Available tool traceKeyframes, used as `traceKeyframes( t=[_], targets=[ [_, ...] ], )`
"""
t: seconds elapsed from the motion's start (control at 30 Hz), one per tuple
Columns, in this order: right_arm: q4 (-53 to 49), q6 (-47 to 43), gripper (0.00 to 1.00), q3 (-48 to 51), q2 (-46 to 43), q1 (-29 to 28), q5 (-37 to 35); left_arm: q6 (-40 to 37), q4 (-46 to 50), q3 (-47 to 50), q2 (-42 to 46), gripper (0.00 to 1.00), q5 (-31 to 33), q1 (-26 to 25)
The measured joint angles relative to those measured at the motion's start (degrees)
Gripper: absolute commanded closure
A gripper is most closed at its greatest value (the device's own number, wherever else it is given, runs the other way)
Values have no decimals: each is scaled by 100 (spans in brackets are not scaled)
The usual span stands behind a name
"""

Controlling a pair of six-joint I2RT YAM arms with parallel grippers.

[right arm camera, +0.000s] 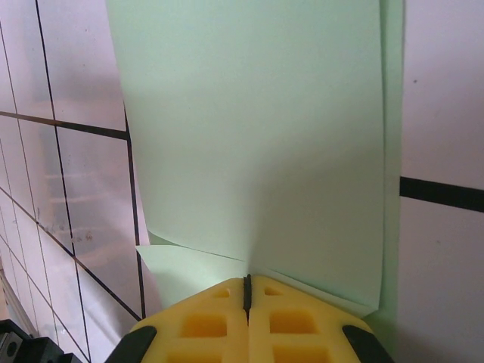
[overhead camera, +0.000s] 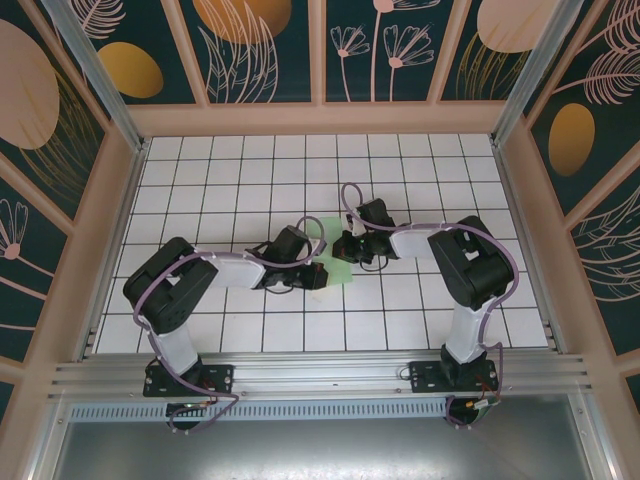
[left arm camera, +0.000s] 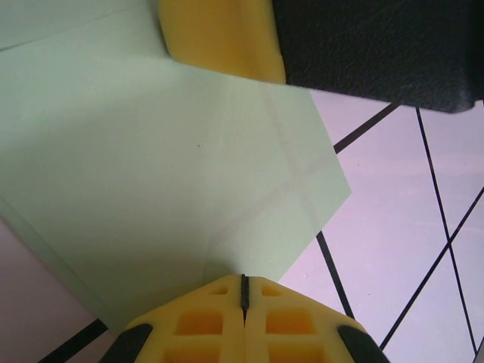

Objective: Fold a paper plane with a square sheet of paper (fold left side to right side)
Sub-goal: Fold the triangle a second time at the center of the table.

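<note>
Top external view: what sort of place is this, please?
Probably a purpose-built robot test cell, not a home: a white gridded table, aluminium frame rails along it, leaf-pattern wall panels, and the left arm and right arm bolted at its near edge.

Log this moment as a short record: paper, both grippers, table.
paper: pale green sheet, creased, one layer lying over another, flat on the table between the two arms
left gripper: shut, tips at the sheet's edge
right gripper: shut, tips at the sheet's edge
grip: right most likely pinching the sheet; left pinching or only pressing, cannot tell
table: white tiles with a dark grid
</note>
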State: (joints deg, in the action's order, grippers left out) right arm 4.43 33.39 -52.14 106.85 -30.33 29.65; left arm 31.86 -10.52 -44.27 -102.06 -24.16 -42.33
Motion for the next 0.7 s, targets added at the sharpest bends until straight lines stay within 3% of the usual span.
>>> traceKeyframes(
  t=[0.43, 0.5, 0.53, 0.6, 0.7],
  targets=[
    [-15, -4, 100, -11, 0, 0, 39, 306, -87, 981, 955, 99, -46, 203],
    [-22, -24, 95, -17, -20, 0, 28, 317, -22, 1064, 1279, 92, -101, 382],
    [-31, -35, 86, -20, -42, 0, 15, 321, -13, 1067, 1432, 89, -111, 476],
    [-63, -98, 76, -20, -177, 2, -68, 328, -44, 1051, 1720, 72, -116, 660],
    [-142, -201, 62, -20, -584, 13, -256, 315, -103, 925, 1808, 65, -116, 863]
  ],
)
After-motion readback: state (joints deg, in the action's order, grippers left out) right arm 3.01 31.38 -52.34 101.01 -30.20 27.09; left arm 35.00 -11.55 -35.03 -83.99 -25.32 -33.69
